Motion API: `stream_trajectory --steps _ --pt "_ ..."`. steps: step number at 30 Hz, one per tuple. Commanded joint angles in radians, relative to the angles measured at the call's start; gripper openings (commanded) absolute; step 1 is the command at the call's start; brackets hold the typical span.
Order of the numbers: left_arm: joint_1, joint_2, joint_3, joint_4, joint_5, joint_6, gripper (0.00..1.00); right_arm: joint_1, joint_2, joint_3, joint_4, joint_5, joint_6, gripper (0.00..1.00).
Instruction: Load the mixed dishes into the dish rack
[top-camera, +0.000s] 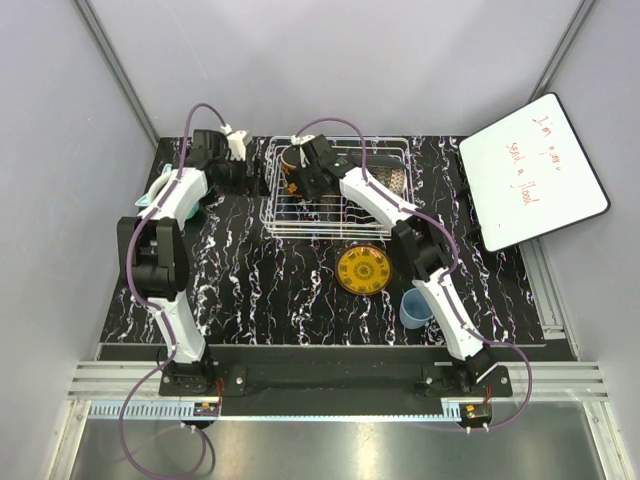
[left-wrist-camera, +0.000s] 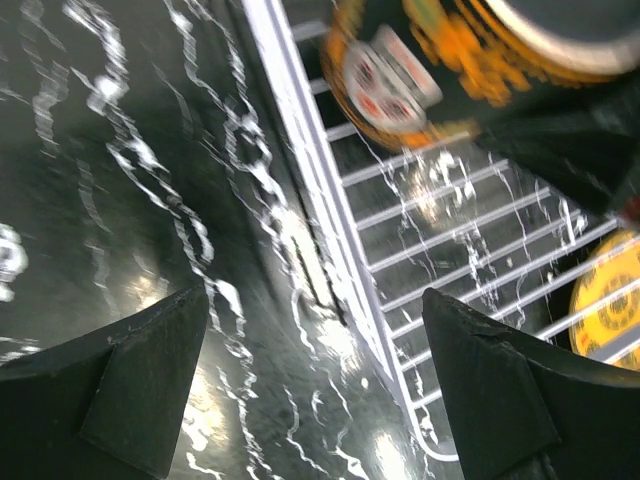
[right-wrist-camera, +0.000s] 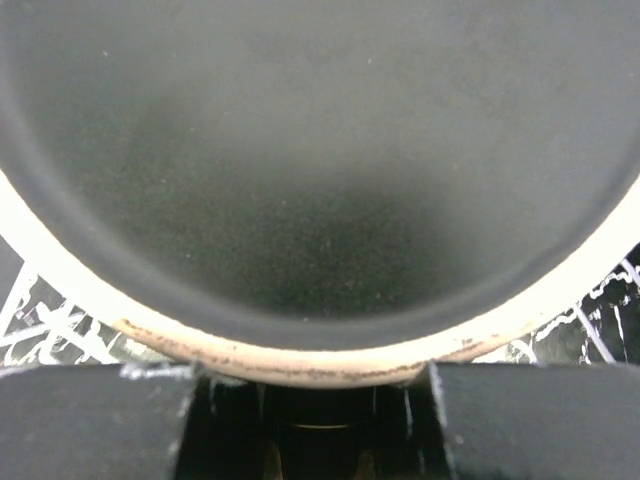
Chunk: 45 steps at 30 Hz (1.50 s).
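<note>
The mug (right-wrist-camera: 320, 180) sat right against the right gripper (top-camera: 306, 172), mouth toward the wrist, at the rack's (top-camera: 385, 150) far-left corner, the grip impossible to tell, while the left gripper (left-wrist-camera: 315, 300) hung spread and empty over the desk (top-camera: 250, 290) just outside that side.

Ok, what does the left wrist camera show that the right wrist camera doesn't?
Only the left wrist view shows part of the yellow plate through the wires, the mug from outside, orange-patterned and blurred, and the open, empty left gripper. Only the right wrist view looks into the mug's dark inside past its pale rim, with the right gripper just below. Both show the mug, the rack's white wires and the black marbled table.
</note>
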Motion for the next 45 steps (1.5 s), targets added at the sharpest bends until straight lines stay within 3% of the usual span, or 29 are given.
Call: stream_trajectory --steps 1,20,32,45 --pt "-0.011 -0.052 -0.058 0.005 0.064 0.038 0.91 -0.023 -0.018 0.121 0.202 0.03 -0.003 0.0" --pt "-0.045 -0.068 -0.145 -0.013 0.251 0.049 0.83 -0.051 0.068 0.158 0.251 -0.032 0.055 0.0" --pt "-0.085 -0.092 -0.139 -0.131 0.382 0.095 0.81 -0.026 0.051 0.05 0.229 0.02 0.027 0.0" --pt "-0.123 -0.147 -0.152 -0.236 0.359 0.173 0.81 -0.008 0.009 -0.052 0.192 0.062 -0.005 0.02"
